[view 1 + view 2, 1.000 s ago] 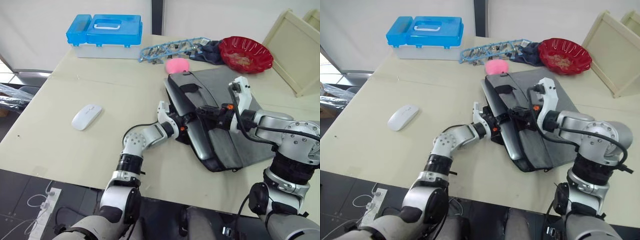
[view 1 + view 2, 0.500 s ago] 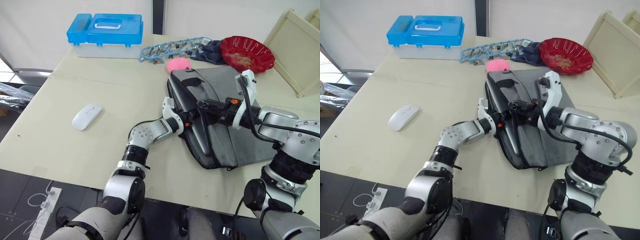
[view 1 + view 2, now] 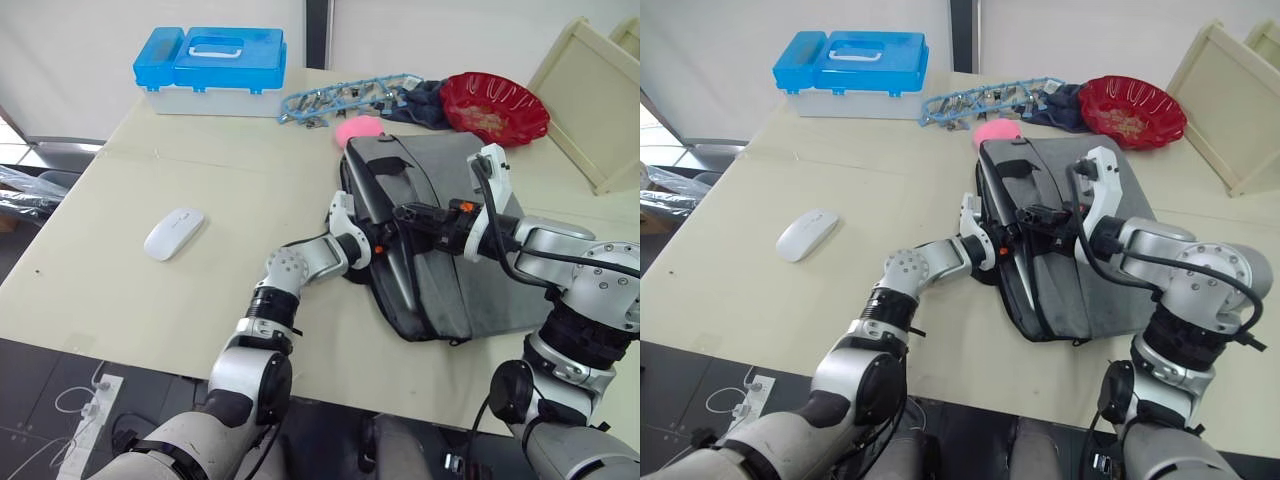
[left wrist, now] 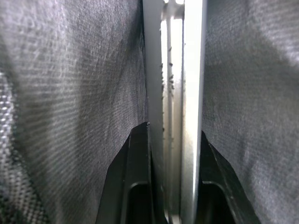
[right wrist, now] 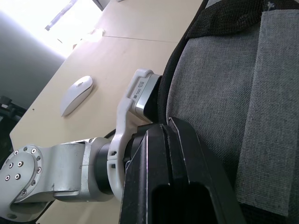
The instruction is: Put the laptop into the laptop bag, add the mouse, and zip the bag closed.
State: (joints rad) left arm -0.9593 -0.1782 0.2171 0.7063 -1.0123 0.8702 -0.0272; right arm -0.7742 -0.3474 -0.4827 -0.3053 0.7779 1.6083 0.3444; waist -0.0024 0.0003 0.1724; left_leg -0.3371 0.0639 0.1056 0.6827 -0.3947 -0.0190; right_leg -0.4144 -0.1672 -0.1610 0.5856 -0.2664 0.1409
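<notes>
My left hand (image 4: pixel 172 186) is clamped on the edge of the laptop (image 4: pixel 173 93): in the left wrist view its two black fingers (image 4: pixel 138 177) sit on either side of the thin silver slab, with grey fabric of the laptop bag (image 3: pixel 440 230) close on both sides, so the laptop is inside the bag's mouth. In the left eye view that hand (image 3: pixel 372 240) is at the bag's open left edge, near the middle of the frame.

My right hand (image 3: pixel 408 213) is clenched on the bag's upper flap just beside the left hand, lifting the fabric edge; in the right wrist view its fingers (image 5: pixel 163 154) are pressed together over the grey cloth, with the left wrist just behind them.

The bag lies on the counter (image 3: pixel 200 300) right of centre, running from the upper middle down toward the lower right, with a black-and-grey strap handle (image 3: pixel 388 168) on its top face.

The mouse (image 3: pixel 173 233) sits alone on the counter at centre left, well apart from the bag.

Just beyond the bag's far end is a pink fuzzy object (image 3: pixel 356 128). Further back are a strip of blue clips (image 3: pixel 340 97), a dark cloth (image 3: pixel 425 100) and a red bowl (image 3: pixel 495 105). A blue-lidded box (image 3: pixel 210 70) sits in the upper left, and a pale wooden frame (image 3: pixel 590 100) in the upper right.
</notes>
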